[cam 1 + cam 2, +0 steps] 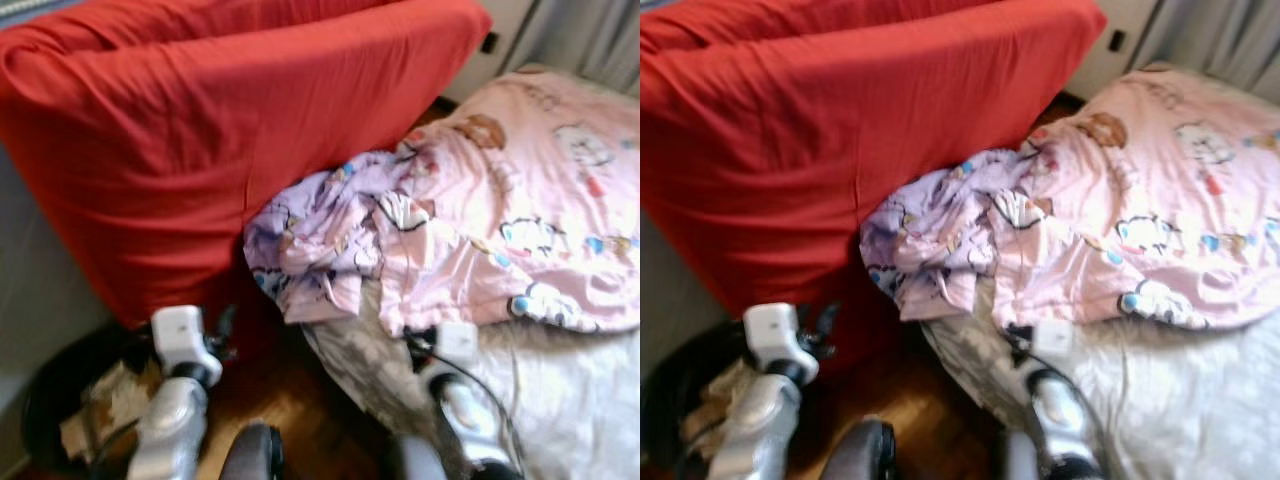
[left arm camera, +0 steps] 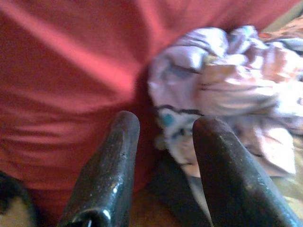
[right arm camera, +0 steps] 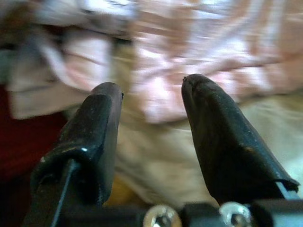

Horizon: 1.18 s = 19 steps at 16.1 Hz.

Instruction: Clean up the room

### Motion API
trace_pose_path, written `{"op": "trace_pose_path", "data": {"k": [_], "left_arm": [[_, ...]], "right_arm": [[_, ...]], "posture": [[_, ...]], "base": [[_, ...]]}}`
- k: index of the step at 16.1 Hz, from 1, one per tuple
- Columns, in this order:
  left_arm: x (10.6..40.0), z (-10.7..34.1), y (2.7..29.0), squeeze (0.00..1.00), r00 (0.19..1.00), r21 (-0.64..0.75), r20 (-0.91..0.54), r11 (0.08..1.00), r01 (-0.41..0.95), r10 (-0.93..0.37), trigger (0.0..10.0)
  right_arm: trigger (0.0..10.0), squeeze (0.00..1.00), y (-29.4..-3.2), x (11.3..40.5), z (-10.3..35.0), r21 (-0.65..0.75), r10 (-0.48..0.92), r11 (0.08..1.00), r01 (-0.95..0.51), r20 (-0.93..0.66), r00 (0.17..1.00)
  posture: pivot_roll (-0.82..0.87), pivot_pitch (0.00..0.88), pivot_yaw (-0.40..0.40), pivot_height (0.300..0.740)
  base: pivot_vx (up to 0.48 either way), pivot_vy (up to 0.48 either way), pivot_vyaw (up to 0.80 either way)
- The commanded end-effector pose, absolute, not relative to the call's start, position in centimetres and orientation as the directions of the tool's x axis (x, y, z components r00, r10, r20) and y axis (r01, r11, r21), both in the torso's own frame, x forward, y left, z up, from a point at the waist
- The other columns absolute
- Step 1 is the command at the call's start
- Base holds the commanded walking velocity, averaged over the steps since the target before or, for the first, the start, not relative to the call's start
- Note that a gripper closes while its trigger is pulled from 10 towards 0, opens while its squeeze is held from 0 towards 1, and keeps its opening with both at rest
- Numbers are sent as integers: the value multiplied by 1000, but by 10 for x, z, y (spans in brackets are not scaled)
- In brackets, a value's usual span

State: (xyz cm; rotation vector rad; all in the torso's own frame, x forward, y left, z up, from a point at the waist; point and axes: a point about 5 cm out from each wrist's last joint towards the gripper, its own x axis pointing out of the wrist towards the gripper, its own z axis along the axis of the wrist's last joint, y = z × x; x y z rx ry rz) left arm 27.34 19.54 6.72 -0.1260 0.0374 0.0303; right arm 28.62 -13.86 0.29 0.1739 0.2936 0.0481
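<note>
Left eye view showed the room far from tidy. A large red cushion (image 1: pixel 200 130) leaned across the upper left of the frame, and a pink cartoon-print quilt (image 1: pixel 530 190) lay spread over the bed at the right, its lilac end (image 1: pixel 320 240) bunched in a heap at centre against the cushion. A pale mattress sheet (image 1: pixel 580 400) showed bare at the lower right, and a dark bin (image 1: pixel 60 400) with paper scraps sat at the lower left on the wooden floor. Both silver arms rose from the bottom edge, short of the bedding.

Right eye view gave the same scene, blurred, with nothing straightened that I could see.

Left wrist view looked along the left gripper (image 2: pixel 163 137), its two black fingers parted with nothing between them, aimed at the crumpled lilac cloth just beside the red cushion.

Right wrist view showed the right gripper (image 3: pixel 151 94) likewise spread and empty, pointing at the pink quilt's edge where it met the pale sheet.

My judgement: the work was at its start; the quilt was yet to be grasped and laid flat.
</note>
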Motion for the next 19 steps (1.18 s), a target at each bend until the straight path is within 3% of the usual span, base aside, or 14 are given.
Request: {"op": "trace_pose_path", "data": {"k": [1, 3, 19], "left_arm": [[270, 61, 194, 0, 997, -127, -69, 991, -34, 25, 10000], [270, 61, 194, 0, 997, -125, -68, 992, -33, 25, 10000], [272, 66, 190, 0, 998, -106, -58, 994, 20, -26, 10000]], "right_arm": [[10000, 0, -144, 285, 2, 169, 57, 986, -8, -287, 956], [10000, 0, -143, 285, 2, 173, 58, 985, -8, -287, 956], [10000, 0, -152, 285, 1, 172, 20, 985, 32, -295, 955]], "posture": [[72, 158, 2, 641], [72, 154, 6, 641], [77, 159, 20, 641]], "base": [[0, 424, 0], [0, 480, 0], [0, 0, 0]]}}
